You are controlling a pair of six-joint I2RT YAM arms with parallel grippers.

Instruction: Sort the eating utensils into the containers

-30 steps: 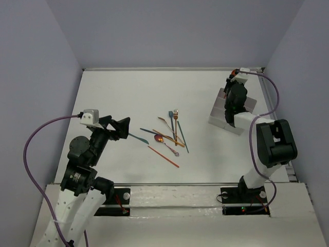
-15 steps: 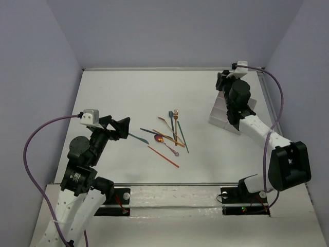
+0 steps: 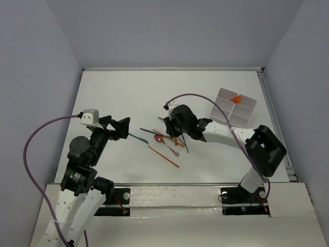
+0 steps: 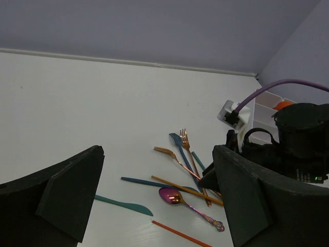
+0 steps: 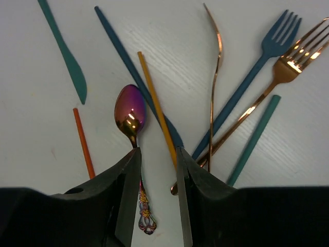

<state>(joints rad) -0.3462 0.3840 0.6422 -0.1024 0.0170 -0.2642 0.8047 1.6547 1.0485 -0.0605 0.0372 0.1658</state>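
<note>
White table [image 3: 118,98] bears slim orange, teal, copper utensils [image 5: 158,108].

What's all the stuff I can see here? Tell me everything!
spoon: one, shiny purple-gold, middle of the pile
blue fork: one, far side of the pile
copper forks: two, beside the blue one
knife: one, teal, left of the pile
sticks: three, orange, yellow, teal, in the pile
dark blue piece: one, long, beside the spoon; kind unclear
white box: one, six compartments, far right
orange piece: one, inside the box
purple cables: two, one per arm
table: one, white
left gripper: black, open, left of the pile
right gripper: black, open, over the spoon's handle
</note>
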